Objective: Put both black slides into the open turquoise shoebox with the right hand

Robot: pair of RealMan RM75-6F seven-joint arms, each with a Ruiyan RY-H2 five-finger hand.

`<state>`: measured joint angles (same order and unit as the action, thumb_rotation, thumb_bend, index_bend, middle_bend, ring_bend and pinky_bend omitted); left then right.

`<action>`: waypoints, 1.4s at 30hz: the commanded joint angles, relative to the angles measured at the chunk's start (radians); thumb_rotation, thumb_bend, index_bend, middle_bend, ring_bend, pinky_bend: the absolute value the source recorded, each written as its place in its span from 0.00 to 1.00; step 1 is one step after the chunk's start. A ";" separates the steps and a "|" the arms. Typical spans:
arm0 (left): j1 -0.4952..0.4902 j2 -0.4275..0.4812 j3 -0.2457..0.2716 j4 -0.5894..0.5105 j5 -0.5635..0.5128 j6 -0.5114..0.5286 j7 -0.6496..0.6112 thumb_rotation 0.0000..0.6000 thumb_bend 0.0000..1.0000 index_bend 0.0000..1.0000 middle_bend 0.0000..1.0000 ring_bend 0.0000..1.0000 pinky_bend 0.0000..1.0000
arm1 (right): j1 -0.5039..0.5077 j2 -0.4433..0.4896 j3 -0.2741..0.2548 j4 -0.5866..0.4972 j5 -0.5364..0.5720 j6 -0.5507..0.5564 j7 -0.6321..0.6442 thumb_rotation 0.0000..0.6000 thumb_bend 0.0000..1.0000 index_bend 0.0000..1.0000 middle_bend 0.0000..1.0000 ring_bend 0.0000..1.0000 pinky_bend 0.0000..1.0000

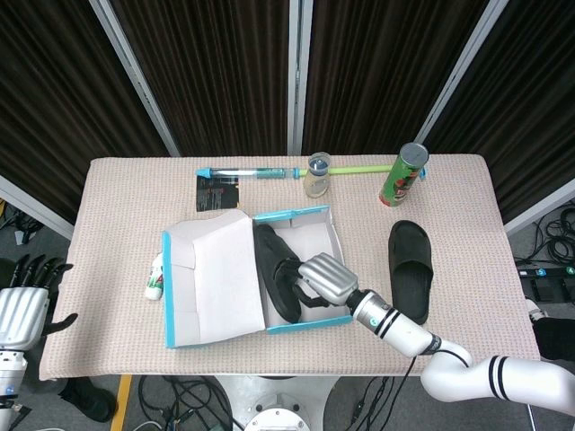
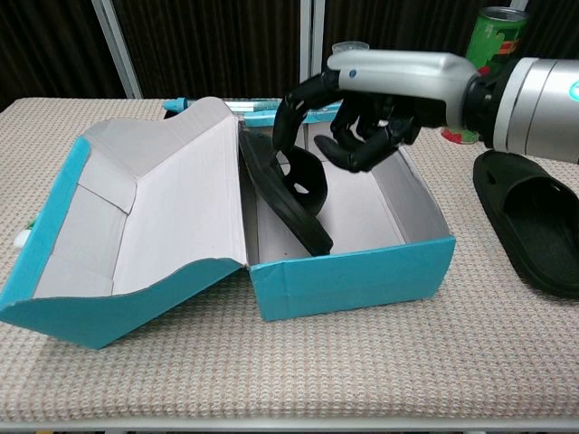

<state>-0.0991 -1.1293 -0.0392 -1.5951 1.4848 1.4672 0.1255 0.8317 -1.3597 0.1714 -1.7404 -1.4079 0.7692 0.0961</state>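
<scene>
Your left hand (image 1: 22, 301) sits off the table's left edge, fingers apart and holding nothing. On the beige woven table cloth (image 1: 117, 193) a small white tube with green printing (image 1: 154, 277) lies just beside the left side of the open turquoise cardboard shoebox (image 2: 353, 273), whose white-lined lid (image 1: 216, 274) is folded out to the left. Inside the box, one black rubber slide (image 2: 288, 185) stands on its edge, leaning against the left wall where the lid hinges. Your right hand (image 2: 362, 113) hovers over the box opening, palm down, its dark fingers (image 2: 294, 108) curled loosely and gripping nothing; from the chest view you cannot tell whether the fingertips touch the slide's strap. To the right, the second black rubber slide (image 1: 411, 269) lies flat on the cloth, sole down, well apart from the box. Along the far edge lie a blue-capped clear tube (image 1: 252, 172), a small clear jar (image 1: 317, 173), a green straw-like stick (image 1: 359, 168) and a green snack can (image 1: 402, 175).
</scene>
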 commanded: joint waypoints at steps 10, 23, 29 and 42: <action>0.005 0.003 0.002 -0.002 -0.005 0.004 0.000 1.00 0.00 0.22 0.14 0.08 0.05 | 0.031 -0.021 -0.022 0.009 0.017 -0.028 -0.025 1.00 0.63 0.35 0.32 0.76 1.00; 0.006 -0.002 0.004 0.005 -0.005 0.002 -0.004 1.00 0.00 0.22 0.14 0.08 0.05 | 0.034 -0.031 -0.056 0.034 0.051 -0.042 -0.068 1.00 0.63 0.35 0.34 0.76 1.00; 0.007 -0.005 0.004 0.010 -0.008 0.001 -0.008 1.00 0.00 0.22 0.14 0.08 0.05 | 0.033 -0.070 -0.072 0.079 0.071 -0.053 -0.065 1.00 0.63 0.35 0.33 0.76 1.00; 0.003 -0.007 0.003 0.017 -0.007 -0.002 -0.014 1.00 0.00 0.22 0.14 0.08 0.05 | -0.006 -0.069 -0.062 0.068 -0.031 0.048 0.090 1.00 0.42 0.20 0.20 0.74 1.00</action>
<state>-0.0957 -1.1361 -0.0364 -1.5784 1.4773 1.4647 0.1116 0.8417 -1.4445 0.1045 -1.6557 -1.4021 0.7804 0.1461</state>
